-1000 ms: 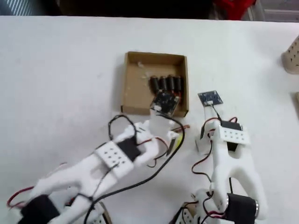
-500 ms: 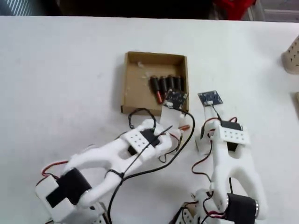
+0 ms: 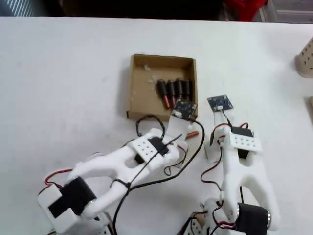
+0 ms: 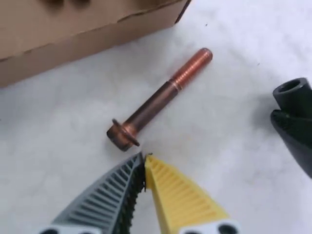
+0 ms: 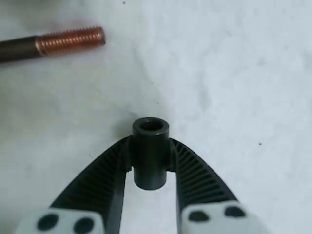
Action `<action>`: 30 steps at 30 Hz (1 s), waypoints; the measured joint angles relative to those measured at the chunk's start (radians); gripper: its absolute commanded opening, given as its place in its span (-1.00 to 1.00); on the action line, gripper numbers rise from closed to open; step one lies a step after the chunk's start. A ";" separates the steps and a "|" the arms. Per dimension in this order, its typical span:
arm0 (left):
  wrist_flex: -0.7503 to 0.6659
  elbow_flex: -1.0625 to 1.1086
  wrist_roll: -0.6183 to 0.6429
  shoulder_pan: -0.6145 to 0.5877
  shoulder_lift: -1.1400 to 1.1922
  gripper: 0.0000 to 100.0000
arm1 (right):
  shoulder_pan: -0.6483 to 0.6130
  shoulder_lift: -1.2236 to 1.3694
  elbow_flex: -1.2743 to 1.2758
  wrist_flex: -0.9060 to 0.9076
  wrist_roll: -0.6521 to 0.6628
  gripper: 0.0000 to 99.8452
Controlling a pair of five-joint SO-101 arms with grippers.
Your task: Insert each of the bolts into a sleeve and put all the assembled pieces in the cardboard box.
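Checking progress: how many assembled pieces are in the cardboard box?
4 pieces, side by side in the cardboard box's right half; the left arm covers one corner, possibly hiding more.

Item, my left arm [image 3: 122, 164]: stretched low from the table's [image 3: 73, 73] near edge toward its middle. My left gripper [image 4: 145, 158]: fingers pressed together, holding nothing. My right arm [image 3: 242, 171]: pointing toward the far edge. My right gripper [image 5: 150, 145]: clamped on a sleeve [image 5: 150, 163].
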 measured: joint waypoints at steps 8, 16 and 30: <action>0.002 -0.006 0.005 -0.034 0.040 -0.96 | 0.000 0.000 0.000 0.000 0.002 -0.96; 0.069 -0.187 0.083 -0.061 0.212 -0.96 | 0.000 0.000 0.000 0.000 0.002 -0.96; -0.014 -0.236 0.193 -0.178 0.226 -0.95 | 0.002 0.000 0.000 0.000 0.002 -0.96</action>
